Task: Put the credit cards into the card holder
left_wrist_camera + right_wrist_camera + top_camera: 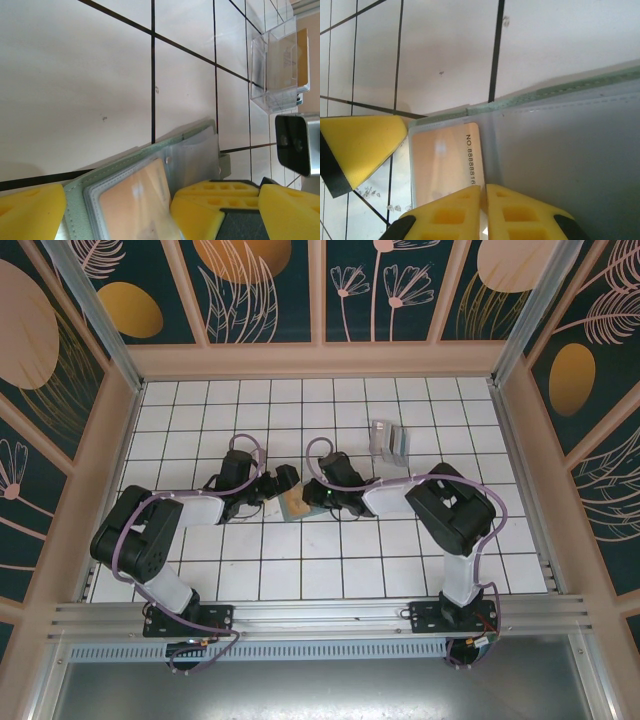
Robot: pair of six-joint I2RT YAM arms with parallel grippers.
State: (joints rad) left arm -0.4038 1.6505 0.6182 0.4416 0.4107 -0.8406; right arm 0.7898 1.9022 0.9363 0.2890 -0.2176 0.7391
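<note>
Looking down at the white tiled worktop (330, 570) and seeing the card holder (297, 503) lying flat around the middle, right between the two arms. Getting a closer look from the wrist views and finding its sage-green cover open, with clear plastic sleeves (560, 165) facing up.

Spotting a gold-brown card (445, 160) sitting in the sleeve by the holder's corner, with a printed number running along its long edge. Noticing the right tool (483, 210) squeezed down narrow, its yellow fingers (520, 215) nearly touching each other right at that card's edge. Honestly not managing to tell whether it's pinching the card, pinching the plastic, or just pressing there.

Seeing the left tool (160, 207) spread wide instead, gripping nothing, with one finger by the holder's corner and the other out past the right tool's fingers. Catching those right-side fingers poking in between them in the left wrist view.

Also finding a clear plastic box (388, 440) standing further back on the worktop, well apart from the holder. Making out the rest of the credit cards (285, 55) standing on edge inside it, including one brownish one.
</note>
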